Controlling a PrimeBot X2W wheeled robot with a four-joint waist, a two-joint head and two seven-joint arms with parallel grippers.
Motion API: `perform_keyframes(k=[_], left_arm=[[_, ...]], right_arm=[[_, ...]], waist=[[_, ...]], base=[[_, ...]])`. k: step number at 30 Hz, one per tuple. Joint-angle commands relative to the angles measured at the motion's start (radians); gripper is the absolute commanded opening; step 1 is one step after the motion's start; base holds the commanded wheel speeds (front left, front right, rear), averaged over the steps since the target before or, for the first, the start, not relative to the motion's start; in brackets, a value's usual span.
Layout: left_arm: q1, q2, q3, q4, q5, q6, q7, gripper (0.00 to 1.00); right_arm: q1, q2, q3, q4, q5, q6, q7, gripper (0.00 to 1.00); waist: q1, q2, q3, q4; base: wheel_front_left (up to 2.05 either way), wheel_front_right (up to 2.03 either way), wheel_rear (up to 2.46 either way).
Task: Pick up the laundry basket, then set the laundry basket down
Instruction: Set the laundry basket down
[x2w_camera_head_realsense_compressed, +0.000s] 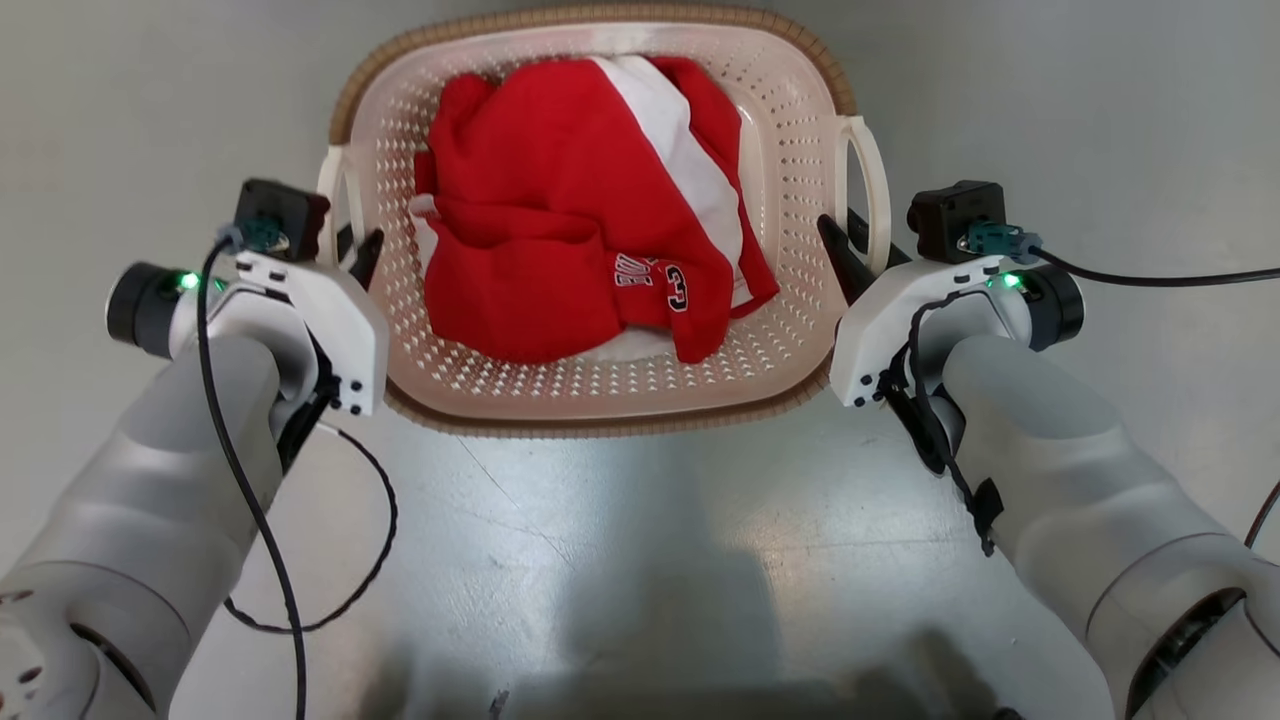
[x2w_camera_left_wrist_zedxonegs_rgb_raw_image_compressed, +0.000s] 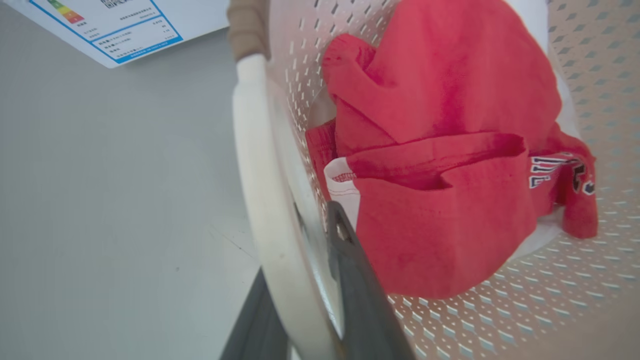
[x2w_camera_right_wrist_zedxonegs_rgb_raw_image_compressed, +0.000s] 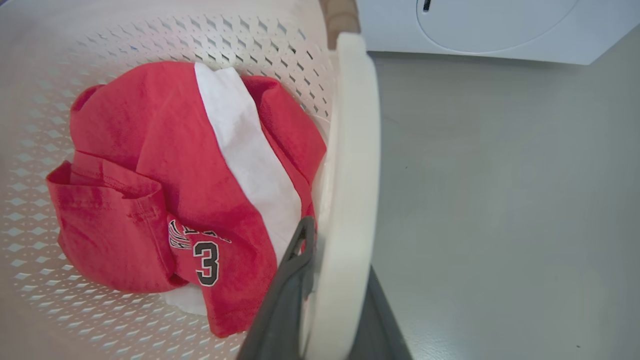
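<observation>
Laundry basket (x2w_camera_head_realsense_compressed: 600, 385), cream and perforated with a brown woven-look rim, sits at 12 o'clock in the head view, over a grey floor (x2w_camera_head_realsense_compressed: 640, 560); whether it rests on that floor or hangs clear of it cannot be told. Inside lies a crumpled red garment (x2w_camera_head_realsense_compressed: 540, 200) with a white panel (x2w_camera_head_realsense_compressed: 670, 130) and a dark numeral 3 (x2w_camera_head_realsense_compressed: 678, 291), heaped across the bottom and reaching toward the walls at 9 and 3 o'clock. At the basket's 9 o'clock the left gripper (x2w_camera_head_realsense_compressed: 357, 248) has its jaws pinching the left loop handle (x2w_camera_head_realsense_compressed: 335, 190). The left wrist view shows one dark finger (x2w_camera_left_wrist_zedxonegs_rgb_raw_image_compressed: 350, 260) inside the loop by the perforated wall and the other outside it. At 3 o'clock the right gripper (x2w_camera_head_realsense_compressed: 845, 235) has its jaws pinching the right loop handle (x2w_camera_head_realsense_compressed: 872, 170) the same way. The right wrist view shows its inner finger (x2w_camera_right_wrist_zedxonegs_rgb_raw_image_compressed: 290, 280) partly hiding the white band from view. A white washing machine (x2w_camera_right_wrist_zedxonegs_rgb_raw_image_compressed: 475, 30) stands beyond the basket, at 1 o'clock in the right wrist view, its energy label (x2w_camera_left_wrist_zedxonegs_rgb_raw_image_compressed: 110, 25) at 11 o'clock in the left wrist view.
</observation>
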Motion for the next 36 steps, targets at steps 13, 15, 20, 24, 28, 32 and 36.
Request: perform_keyframes(k=[13,15,20,24,28,32,36], left_arm=[[-0.074,0.041,0.031,0.016,0.055,-0.014,-0.019,0.0],[-0.073,0.042,0.032,0.018,0.058,-0.014,-0.019,0.0],[-0.066,0.038,0.029,0.03,0.062,-0.014,-0.018,0.0],[-0.068,0.036,0.026,0.035,0.061,-0.014,-0.012,0.0],[-0.07,0.036,0.024,0.039,0.058,-0.014,-0.006,0.0],[-0.071,0.038,0.021,0.04,0.058,-0.014,-0.006,0.0],[-0.074,0.041,0.019,0.04,0.058,-0.014,-0.004,0.0]], right_arm=[[0.009,0.01,-0.142,-0.05,-0.158,0.017,-0.014,0.0],[0.016,0.01,-0.161,-0.056,-0.175,0.017,-0.014,0.0],[0.033,0.01,-0.197,-0.064,-0.21,0.017,-0.014,0.0],[0.044,0.01,-0.218,-0.068,-0.227,0.017,-0.014,0.0],[0.053,0.01,-0.231,-0.072,-0.238,0.017,-0.014,0.0],[0.062,0.01,-0.235,-0.079,-0.242,0.017,-0.014,0.0],[0.066,0.01,-0.238,-0.083,-0.24,0.017,-0.014,0.0]], waist=[[0.0,0.0,0.064,-0.014],[0.0,0.0,0.067,-0.015],[0.0,0.0,0.074,-0.015],[0.0,0.0,0.081,-0.014],[0.0,0.0,0.086,-0.013],[0.0,0.0,0.09,-0.014],[0.0,0.0,0.095,-0.017]], base=[[0.0,0.0,0.0],[0.0,0.0,0.0],[0.0,0.0,0.0],[0.0,0.0,0.0],[0.0,0.0,0.0],[0.0,0.0,0.0],[0.0,0.0,0.0]])
